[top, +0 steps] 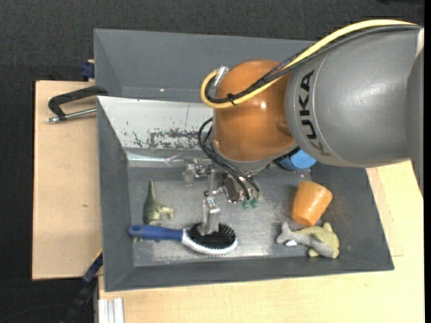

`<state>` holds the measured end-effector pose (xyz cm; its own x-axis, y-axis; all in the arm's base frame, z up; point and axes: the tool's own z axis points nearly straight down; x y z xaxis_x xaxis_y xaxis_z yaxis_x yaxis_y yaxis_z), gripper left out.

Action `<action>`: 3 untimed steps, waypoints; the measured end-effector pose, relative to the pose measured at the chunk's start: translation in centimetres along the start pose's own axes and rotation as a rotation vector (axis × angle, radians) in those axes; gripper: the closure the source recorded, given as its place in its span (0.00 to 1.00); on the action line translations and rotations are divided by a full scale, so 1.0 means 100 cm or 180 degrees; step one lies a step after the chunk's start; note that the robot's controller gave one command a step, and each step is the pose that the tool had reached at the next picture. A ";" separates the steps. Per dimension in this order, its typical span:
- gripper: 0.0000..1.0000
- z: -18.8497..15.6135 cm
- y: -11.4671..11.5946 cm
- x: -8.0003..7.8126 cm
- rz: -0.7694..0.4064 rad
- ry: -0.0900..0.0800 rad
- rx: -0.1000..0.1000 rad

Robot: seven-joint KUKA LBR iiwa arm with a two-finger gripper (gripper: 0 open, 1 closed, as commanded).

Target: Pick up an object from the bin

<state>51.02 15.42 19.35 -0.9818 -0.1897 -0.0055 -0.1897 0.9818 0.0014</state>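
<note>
Right now my claw (pixel 211 221) hangs low over the front middle of the bin (pixel 112 194), with its tip just above the head of a hairbrush (pixel 202 239). The brush lies flat along the front wall, its blue handle pointing left and its white oval head of black bristles toward the centre. The tip sits at the back edge of the bristles, touching or nearly touching; I cannot tell which. Nor can I tell from this angle whether the claw stands wide or narrow, because the orange wrist cover (pixel 252 113) and its cables hide much of it.

Left of the claw, a small green toy dinosaur (pixel 153 207) lies just behind the brush handle. Well to the right, an orange cup (pixel 311 202) rests on its side. Just in front of the cup, a grey and yellowish toy animal (pixel 311 239) lies near the front right corner. A blue thing (pixel 301 160) peeks out from under the grey arm (pixel 363 93) behind the cup; I cannot make out what it is.
</note>
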 end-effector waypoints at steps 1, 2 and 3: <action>0.00 0.121 -0.041 0.016 -0.0417 0.0054 -0.0002; 1.00 0.117 -0.041 0.012 -0.0418 0.0001 -0.0002; 1.00 -0.168 -0.051 0.010 -0.0503 -0.0032 0.0006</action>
